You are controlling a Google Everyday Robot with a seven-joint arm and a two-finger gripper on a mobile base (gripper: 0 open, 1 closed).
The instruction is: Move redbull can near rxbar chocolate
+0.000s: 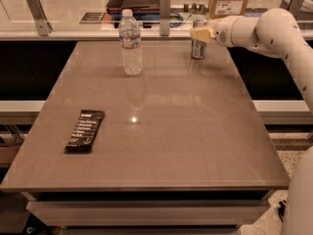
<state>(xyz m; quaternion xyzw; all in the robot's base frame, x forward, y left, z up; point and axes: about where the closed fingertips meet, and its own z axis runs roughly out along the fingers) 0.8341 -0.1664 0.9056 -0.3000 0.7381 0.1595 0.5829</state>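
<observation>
Your pincer (201, 33) reaches in from the right at the top of the drink can (197, 48); you cannot tell whether it has closed on it. The table (161, 111) leaves a wide bare middle to cross. The water bottle (131, 45) stands far and left of the can, near any straight path. The chocolate bar (85, 129) lies flat, near left. The can stands upright, far right, well apart from it, so the carry looks long.
</observation>
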